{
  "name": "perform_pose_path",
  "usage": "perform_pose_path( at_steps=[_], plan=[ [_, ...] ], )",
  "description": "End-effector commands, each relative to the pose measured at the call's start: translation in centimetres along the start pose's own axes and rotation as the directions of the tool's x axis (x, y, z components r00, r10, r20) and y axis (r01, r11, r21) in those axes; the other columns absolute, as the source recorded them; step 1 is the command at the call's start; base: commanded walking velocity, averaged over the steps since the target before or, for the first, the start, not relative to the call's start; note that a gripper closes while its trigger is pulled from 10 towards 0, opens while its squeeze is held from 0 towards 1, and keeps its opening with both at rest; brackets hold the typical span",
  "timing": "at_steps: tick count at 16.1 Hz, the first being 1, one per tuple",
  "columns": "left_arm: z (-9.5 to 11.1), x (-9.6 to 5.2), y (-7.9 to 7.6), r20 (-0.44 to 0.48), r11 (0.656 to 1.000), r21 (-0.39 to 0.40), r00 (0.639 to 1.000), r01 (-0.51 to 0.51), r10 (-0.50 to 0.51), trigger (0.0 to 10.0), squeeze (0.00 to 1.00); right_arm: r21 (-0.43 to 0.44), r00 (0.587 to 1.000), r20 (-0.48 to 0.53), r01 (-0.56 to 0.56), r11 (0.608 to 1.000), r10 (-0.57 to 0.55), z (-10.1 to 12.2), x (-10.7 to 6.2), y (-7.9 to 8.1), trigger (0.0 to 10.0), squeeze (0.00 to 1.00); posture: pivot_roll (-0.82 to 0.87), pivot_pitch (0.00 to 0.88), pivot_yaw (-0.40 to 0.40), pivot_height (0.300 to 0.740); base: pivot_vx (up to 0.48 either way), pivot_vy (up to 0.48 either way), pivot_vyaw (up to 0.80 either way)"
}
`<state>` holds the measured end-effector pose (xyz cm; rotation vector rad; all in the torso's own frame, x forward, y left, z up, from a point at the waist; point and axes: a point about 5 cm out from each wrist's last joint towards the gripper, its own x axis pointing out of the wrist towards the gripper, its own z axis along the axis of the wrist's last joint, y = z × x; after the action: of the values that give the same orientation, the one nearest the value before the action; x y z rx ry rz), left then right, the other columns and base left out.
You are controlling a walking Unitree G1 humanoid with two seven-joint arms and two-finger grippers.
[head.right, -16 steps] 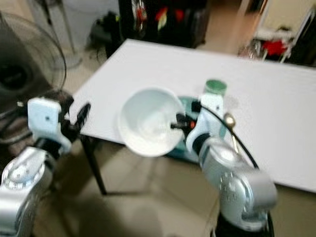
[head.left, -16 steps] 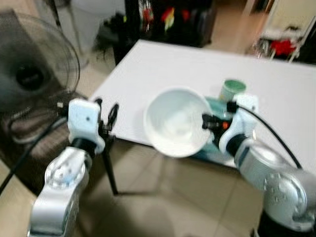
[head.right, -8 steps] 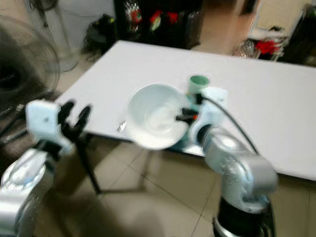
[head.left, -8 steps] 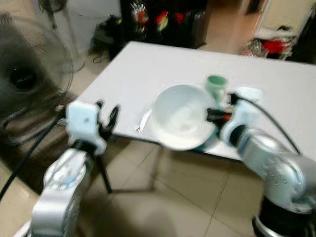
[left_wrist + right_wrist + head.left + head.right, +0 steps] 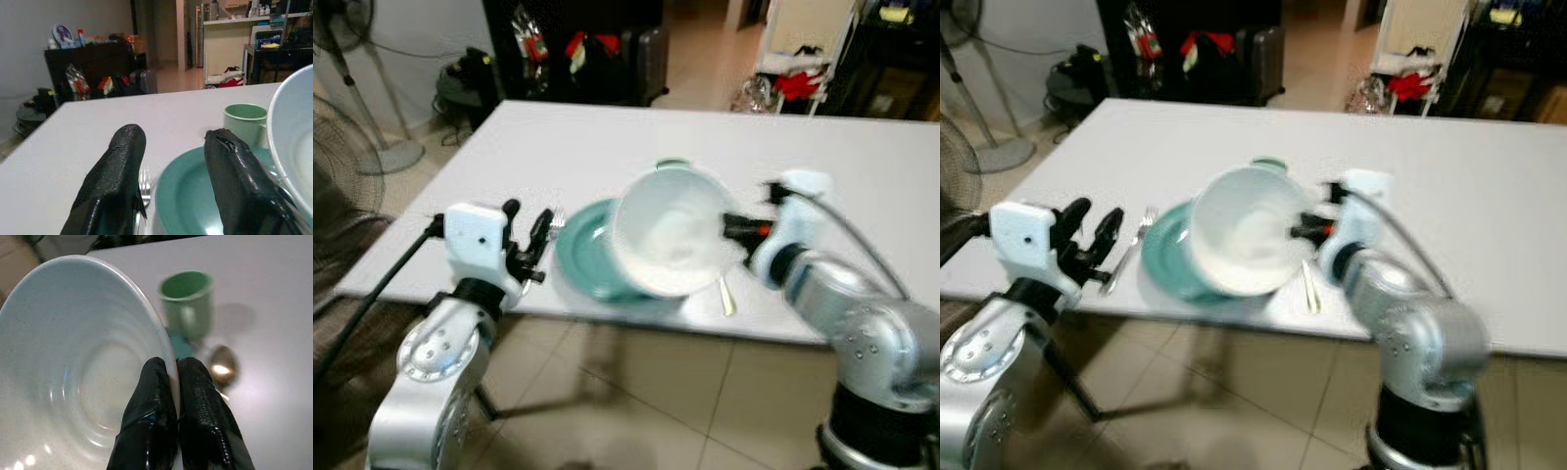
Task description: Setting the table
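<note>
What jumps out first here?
The white bowl, pinched at its rim by the right gripper and held tilted above the teal plate near the white table's front edge. The left gripper hovers open near the fork left of the plate.

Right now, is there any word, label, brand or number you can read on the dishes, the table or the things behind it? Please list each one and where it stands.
No readable text anywhere.
White bowl, green mug, teal plate, fork, spoon: plain, no print.
Colourful packages on the dark shelf: any print is too small and blurred to read.
</note>
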<state>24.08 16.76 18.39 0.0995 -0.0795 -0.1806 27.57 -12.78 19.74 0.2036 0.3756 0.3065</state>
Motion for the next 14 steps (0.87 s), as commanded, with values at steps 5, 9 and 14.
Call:
perform_pose_path(
  at_steps=[5,9,14],
  plan=[
    [0.2,-0.8,0.5,-0.023,0.999,0.036,1.000,0.011,-0.010,10.0,0.00,-0.002,0.983,0.009,-0.184,0.983,0.184,1.0,-0.1,1.4,10.0,0.00,-0.04,0.007,-0.023,0.740,0.126,0.000,0.00],
    [0.5,-1.3,1.8,-0.080,0.990,0.085,0.991,0.114,-0.108,10.0,0.00,-0.007,0.973,-0.118,-0.201,0.980,0.198,1.5,1.8,1.0,10.0,0.00,-0.04,0.002,-0.026,0.740,0.000,0.000,0.00],
    [0.9,-1.9,2.6,-0.192,0.930,0.138,0.930,0.340,-0.312,10.0,0.00,0.012,0.946,-0.247,-0.215,0.977,0.211,1.2,4.6,1.3,10.0,0.00,-0.04,0.008,-0.010,0.740,0.000,0.000,0.00]
  ],
)
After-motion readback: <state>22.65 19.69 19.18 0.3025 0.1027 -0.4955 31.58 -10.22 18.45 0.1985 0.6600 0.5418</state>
